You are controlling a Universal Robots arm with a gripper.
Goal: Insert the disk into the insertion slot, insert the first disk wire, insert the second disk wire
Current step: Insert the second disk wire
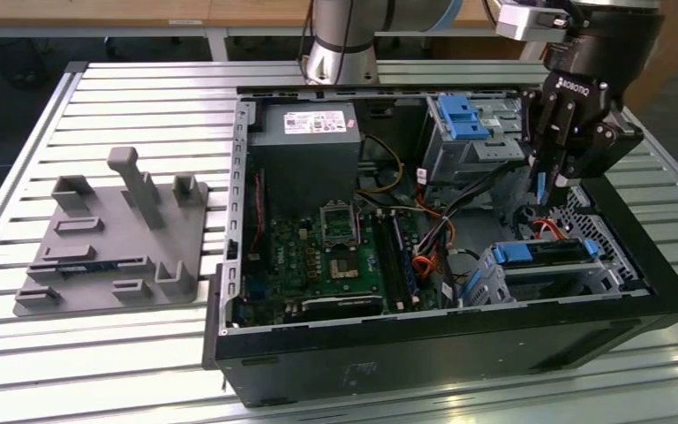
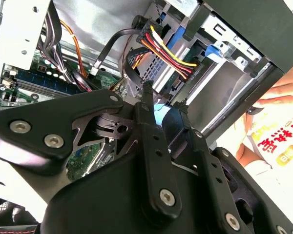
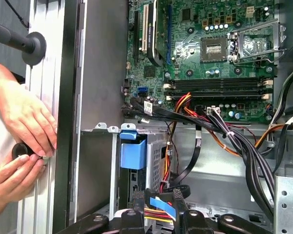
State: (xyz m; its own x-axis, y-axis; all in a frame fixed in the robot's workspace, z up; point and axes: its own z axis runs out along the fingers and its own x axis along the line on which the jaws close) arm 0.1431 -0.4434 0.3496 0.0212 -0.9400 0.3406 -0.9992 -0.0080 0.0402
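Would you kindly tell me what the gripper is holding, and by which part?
Apparently a blue wire plug, pinched by its sides in the gripper.

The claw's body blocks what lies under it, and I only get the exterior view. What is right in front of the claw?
Observer: In the second wrist view the claw is aimed at a bundle of yellow, red and black wires, which runs down close ahead of it.
Operator: I see nobody around the case. Is anyone near it?
Observer: Yes. In the first wrist view a person's hands lie on the table, just outside the case wall.
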